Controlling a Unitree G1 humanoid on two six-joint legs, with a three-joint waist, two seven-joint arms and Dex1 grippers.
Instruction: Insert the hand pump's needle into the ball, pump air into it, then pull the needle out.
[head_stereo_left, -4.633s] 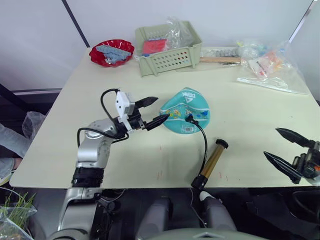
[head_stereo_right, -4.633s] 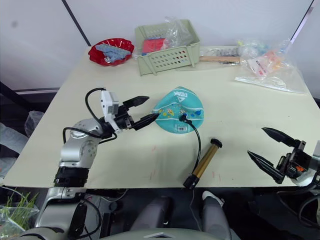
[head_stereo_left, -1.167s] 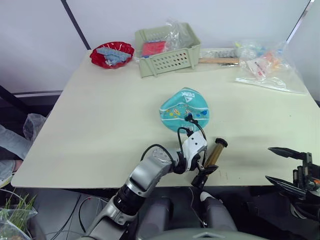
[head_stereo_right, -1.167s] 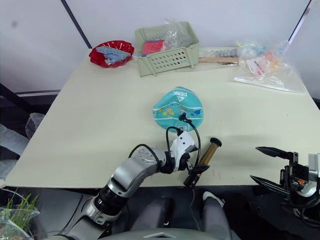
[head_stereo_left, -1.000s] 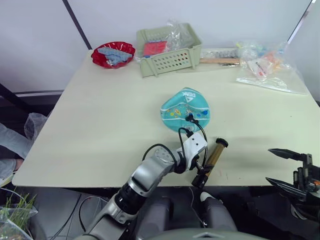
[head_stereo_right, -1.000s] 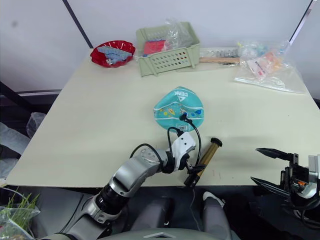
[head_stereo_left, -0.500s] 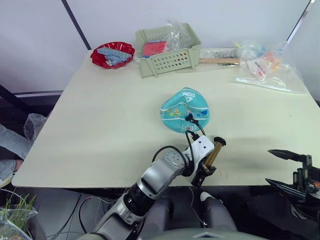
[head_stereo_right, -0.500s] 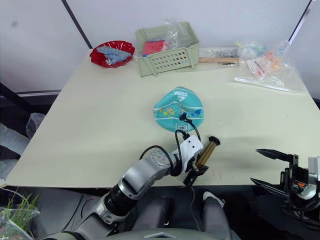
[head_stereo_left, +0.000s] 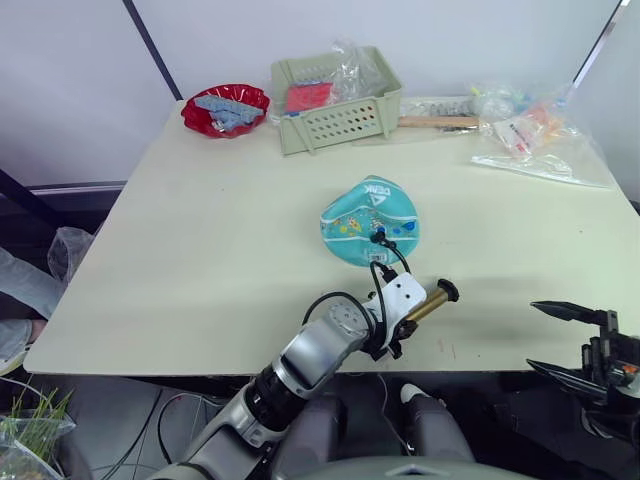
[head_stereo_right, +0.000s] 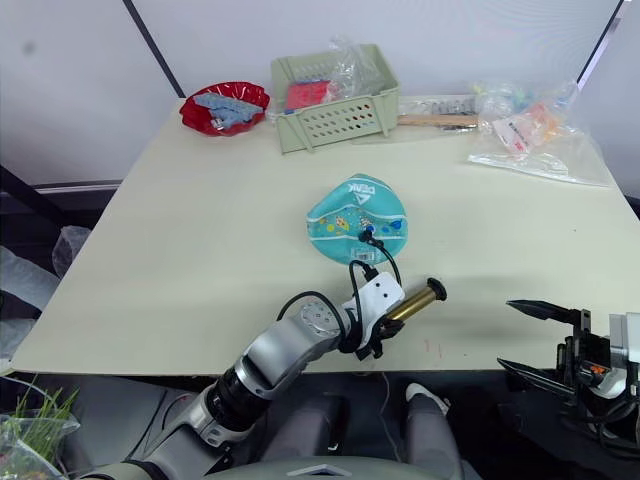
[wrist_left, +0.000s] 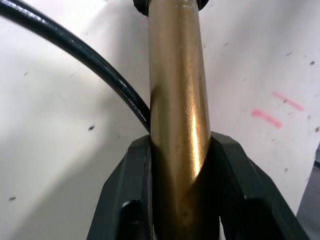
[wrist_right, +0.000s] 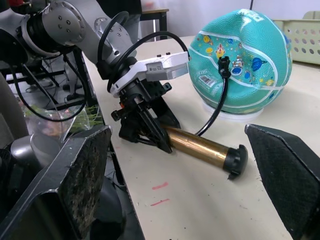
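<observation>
The teal ball (head_stereo_left: 370, 222) sits at the table's middle on a small white ring. A thin black hose (wrist_right: 216, 107) runs from its valve fitting (wrist_right: 223, 64) to the gold hand pump (head_stereo_left: 427, 302), which lies on the table near the front edge. The needle is hidden inside the fitting. My left gripper (head_stereo_left: 398, 326) is shut on the hand pump's near end, with one black finger (wrist_left: 131, 192) on each side of the gold cylinder (wrist_left: 176, 115). My right gripper (head_stereo_left: 533, 336) hangs open off the table's front right edge, apart from the pump.
A green basket (head_stereo_left: 335, 100) and a red bowl (head_stereo_left: 225, 107) stand at the back left. Plastic bags (head_stereo_left: 530, 140) and a wooden stick (head_stereo_left: 440, 121) lie at the back right. The table's front edge (head_stereo_left: 470, 371) runs just below the pump.
My left gripper has closed on the pump's near end. The pump has swung from a steep diagonal to lie flatter, with its capped end pointing right. The right arm has hardly moved.
</observation>
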